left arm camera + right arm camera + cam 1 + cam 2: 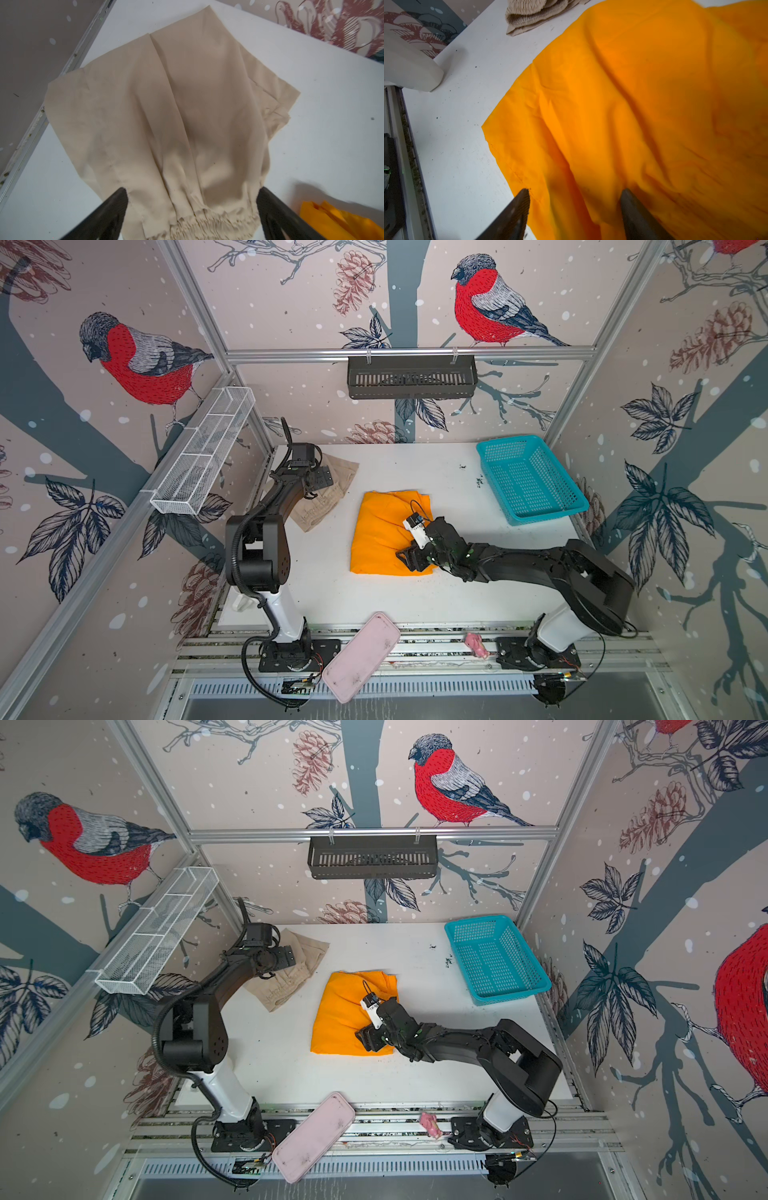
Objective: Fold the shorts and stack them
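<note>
The bright orange shorts [376,531] [336,1011] lie folded in the middle of the white table [415,601]. My right gripper [409,558] [575,190] hovers over their near right corner, open, with the jaws apart above the orange cloth [633,104] and gripping nothing. The beige shorts [328,502] [291,982] lie flat at the back left, with the gathered waistband toward the front. My left gripper [322,479] [192,189] hangs wide open above that waistband, clear of the beige cloth [166,114], holding nothing. The left arm hides part of the beige shorts in both top views.
A teal mesh basket [532,481] stands at the back right. A pink tray [359,655] and a small pink object [476,645] lie on the front rail. A white wire shelf [203,452] and a black shelf [411,377] hang on the walls.
</note>
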Motion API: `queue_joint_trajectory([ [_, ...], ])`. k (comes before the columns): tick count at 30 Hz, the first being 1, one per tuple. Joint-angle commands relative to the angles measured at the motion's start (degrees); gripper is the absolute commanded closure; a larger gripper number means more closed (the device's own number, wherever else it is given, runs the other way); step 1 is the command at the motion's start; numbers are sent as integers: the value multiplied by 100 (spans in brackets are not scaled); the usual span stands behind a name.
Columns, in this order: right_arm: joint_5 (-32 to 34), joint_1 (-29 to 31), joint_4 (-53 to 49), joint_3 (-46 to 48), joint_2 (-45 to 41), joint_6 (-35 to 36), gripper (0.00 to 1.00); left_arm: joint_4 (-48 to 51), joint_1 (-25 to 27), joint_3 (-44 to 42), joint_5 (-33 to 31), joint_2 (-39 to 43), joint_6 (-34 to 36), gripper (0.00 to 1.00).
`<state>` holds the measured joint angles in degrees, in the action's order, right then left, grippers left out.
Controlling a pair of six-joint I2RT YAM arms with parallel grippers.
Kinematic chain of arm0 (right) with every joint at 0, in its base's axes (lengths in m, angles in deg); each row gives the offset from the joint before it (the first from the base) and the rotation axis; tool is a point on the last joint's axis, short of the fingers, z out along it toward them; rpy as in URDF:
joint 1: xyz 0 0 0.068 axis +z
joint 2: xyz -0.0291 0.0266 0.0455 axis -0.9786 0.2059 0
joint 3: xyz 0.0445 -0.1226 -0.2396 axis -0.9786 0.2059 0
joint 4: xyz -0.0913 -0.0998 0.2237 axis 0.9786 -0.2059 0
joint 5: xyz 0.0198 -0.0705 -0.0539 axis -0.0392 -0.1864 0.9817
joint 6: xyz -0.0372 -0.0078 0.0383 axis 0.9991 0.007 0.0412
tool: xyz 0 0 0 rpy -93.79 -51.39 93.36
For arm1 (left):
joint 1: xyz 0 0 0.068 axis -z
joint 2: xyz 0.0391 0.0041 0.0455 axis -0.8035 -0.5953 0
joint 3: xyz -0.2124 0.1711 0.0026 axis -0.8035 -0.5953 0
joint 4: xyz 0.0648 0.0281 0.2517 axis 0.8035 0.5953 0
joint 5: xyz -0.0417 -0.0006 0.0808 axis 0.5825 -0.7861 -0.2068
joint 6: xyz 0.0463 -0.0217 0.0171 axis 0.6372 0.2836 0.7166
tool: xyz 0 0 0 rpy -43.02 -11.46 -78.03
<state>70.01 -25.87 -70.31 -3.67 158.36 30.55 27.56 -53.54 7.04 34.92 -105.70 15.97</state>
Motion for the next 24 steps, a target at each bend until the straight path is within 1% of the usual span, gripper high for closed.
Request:
queue_joint_trajectory([
  [1,313,-66,75,-125,239,-242,29,-78,-10,176,-156,-386,71,3],
  [4,341,-268,-38,-64,264,-349,28,-21,-16,115,99,-659,-29,3],
  [6,342,-412,-45,31,186,-376,28,-112,-18,-81,229,-695,-105,3],
  [8,358,-599,8,167,77,-434,28,-293,-23,-314,495,-661,-213,3],
  [11,250,-927,117,341,-19,-522,28,-599,-25,-618,1054,-620,-356,3],
  [15,251,-1235,-20,400,-85,-345,27,-872,-24,-989,1834,-609,-613,3],
  [18,84,-1370,-49,442,-230,-219,27,-1415,5,-1604,2635,-323,-1041,3],
  [20,-71,-1427,-55,465,-332,-185,26,-1952,92,-2127,3002,-31,-1486,3],
  [22,-291,-1485,-111,488,-453,-128,26,-2442,323,-2634,3125,295,-1941,3],
  [24,-431,-1545,-257,464,-589,-97,25,-2764,594,-2920,3197,536,-2316,3],
])
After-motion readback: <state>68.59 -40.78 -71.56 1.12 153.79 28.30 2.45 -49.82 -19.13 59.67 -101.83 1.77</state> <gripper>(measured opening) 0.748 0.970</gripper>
